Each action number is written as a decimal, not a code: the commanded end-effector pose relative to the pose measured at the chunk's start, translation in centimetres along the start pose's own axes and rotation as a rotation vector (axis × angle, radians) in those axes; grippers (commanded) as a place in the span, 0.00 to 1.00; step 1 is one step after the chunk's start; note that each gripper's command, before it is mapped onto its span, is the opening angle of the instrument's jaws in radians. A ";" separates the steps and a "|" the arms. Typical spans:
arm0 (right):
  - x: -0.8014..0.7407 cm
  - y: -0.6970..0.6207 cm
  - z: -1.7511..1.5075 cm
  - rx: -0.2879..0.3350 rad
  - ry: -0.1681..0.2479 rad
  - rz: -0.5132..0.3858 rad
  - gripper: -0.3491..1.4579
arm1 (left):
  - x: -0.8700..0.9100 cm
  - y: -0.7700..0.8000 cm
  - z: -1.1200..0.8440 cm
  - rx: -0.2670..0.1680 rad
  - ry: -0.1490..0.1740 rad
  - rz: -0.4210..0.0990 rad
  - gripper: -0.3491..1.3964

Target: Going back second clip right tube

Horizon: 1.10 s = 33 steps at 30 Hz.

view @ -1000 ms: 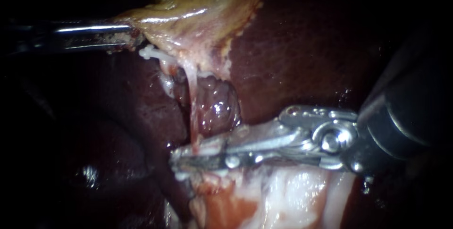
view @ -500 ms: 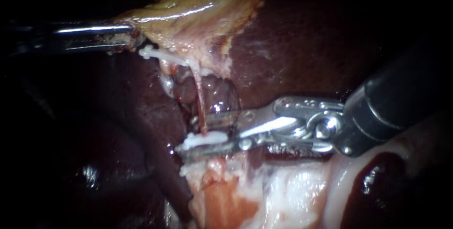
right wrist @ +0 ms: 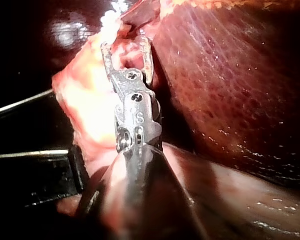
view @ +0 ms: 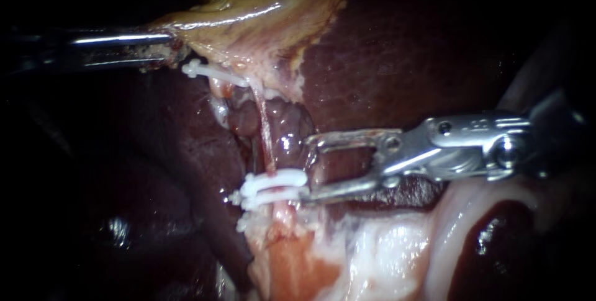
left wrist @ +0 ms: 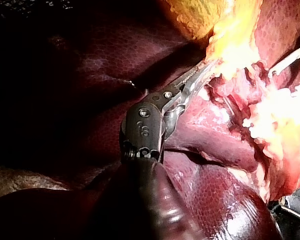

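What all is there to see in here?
liver: one, dark red-brown, background
gallbladder: one, yellow-tan, top
tube: one, thin pink, from gallbladder down to pale tissue
upper clip: one, white, just below gallbladder
lower clip: white, two bars across tube; one clip or two unclear
pale tissue: one patch, white-pink, bottom
left instrument: one, silver, end effector shut on gallbladder
right instrument: one, silver, end effector open, empty, beside lower clip
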 end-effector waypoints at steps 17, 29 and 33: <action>0.09 0.03 -0.50 -0.024 -0.071 -0.067 0.47 | -0.39 0.10 0.50 -0.032 -0.015 0.017 0.00; 0.09 0.02 -0.53 -0.023 -0.071 -0.068 0.47 | -0.53 0.13 0.70 -0.041 -0.028 0.015 0.00; 0.09 0.02 -0.53 -0.023 -0.071 -0.068 0.47 | -0.53 0.13 0.70 -0.041 -0.028 0.015 0.00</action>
